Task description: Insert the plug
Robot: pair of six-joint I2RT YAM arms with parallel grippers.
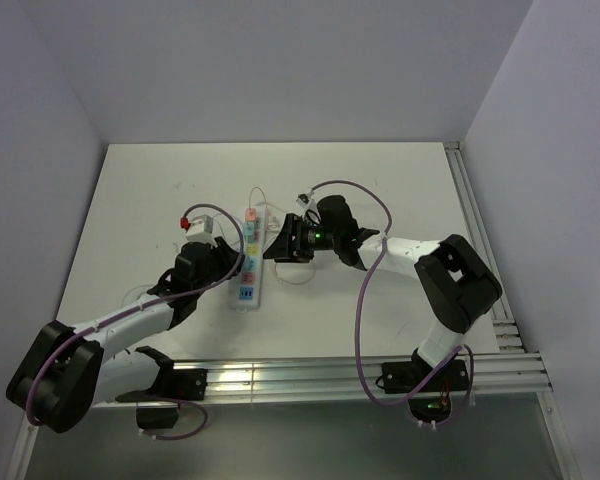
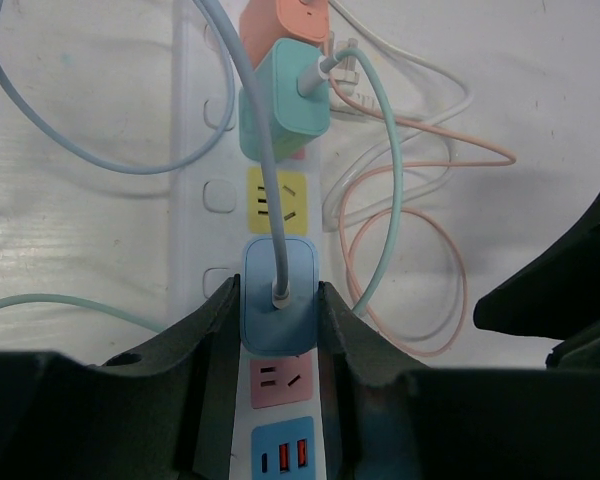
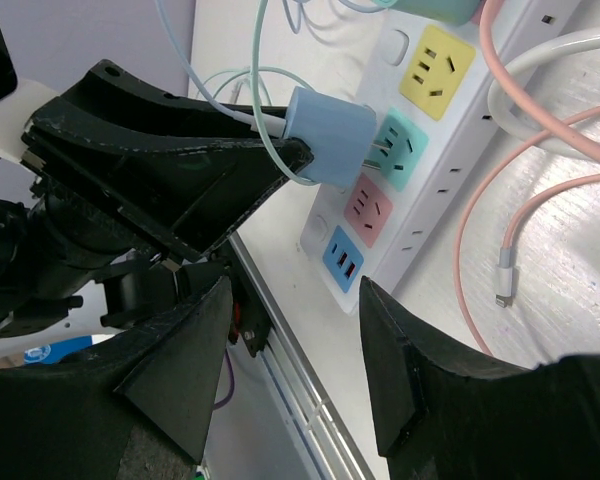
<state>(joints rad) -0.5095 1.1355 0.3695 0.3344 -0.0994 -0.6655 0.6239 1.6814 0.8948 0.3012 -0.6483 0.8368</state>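
Plugs number three on the one white power strip (image 2: 195,230). An orange plug (image 2: 280,25) and a green plug (image 2: 283,105) sit on its far part. The blue plug (image 2: 277,310) is pinched from both sides by the left gripper (image 2: 277,295), whose two fingers are closed on it. In the right wrist view its prongs reach the green socket (image 3: 400,150), but its body stands off the strip face. Two sockets, yellow (image 2: 277,200) and pink (image 2: 277,378), are free. The right gripper (image 3: 292,300) hovers beside the strip, fingers spread wide, holding nothing.
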